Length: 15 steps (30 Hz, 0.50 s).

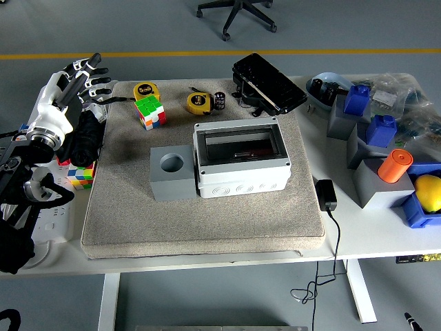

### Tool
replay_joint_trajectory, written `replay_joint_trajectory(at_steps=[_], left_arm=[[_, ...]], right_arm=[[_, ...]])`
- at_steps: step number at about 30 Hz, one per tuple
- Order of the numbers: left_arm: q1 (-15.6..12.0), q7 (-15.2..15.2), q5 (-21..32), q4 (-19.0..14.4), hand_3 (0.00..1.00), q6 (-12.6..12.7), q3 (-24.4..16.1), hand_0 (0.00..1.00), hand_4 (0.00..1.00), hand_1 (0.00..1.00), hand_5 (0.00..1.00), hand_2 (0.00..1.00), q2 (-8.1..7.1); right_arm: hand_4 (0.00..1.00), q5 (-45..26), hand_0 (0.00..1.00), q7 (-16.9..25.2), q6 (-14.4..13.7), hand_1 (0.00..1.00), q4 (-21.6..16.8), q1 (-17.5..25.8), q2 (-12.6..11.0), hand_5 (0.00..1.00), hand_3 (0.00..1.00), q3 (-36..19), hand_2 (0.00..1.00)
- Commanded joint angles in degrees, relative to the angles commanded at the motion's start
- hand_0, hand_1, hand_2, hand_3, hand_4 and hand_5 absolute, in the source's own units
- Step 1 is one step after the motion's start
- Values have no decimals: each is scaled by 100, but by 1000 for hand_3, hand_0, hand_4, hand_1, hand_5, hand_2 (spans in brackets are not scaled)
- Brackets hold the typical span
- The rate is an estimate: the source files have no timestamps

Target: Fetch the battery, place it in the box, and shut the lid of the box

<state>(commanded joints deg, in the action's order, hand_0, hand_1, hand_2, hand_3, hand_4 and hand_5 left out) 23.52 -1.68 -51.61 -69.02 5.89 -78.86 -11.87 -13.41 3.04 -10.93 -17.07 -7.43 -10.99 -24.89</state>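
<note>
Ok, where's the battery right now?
Head view: the battery stands at the mat's far edge, just right of a yellow tape measure, behind the box.

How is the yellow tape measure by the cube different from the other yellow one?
The left tape measure sits at the mat's far left corner, right behind the colourful cube; the right tape measure lies nearer the middle, beside the small dark battery. The left one shows a black label on top; the right one shows a black label too and a black strap sticking out. Both are yellow, roundish and lie on the grey mat.
</note>
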Motion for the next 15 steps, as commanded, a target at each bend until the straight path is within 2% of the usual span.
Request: replay_joint_trajectory(at_steps=[15], left_arm=[[21, -28, 25, -22, 602, -8, 34, 402, 996, 534, 510, 552, -29]], right_arm=[[981, -25, 716, -23, -20, 652, 5, -17, -19, 598, 581, 55, 639]])
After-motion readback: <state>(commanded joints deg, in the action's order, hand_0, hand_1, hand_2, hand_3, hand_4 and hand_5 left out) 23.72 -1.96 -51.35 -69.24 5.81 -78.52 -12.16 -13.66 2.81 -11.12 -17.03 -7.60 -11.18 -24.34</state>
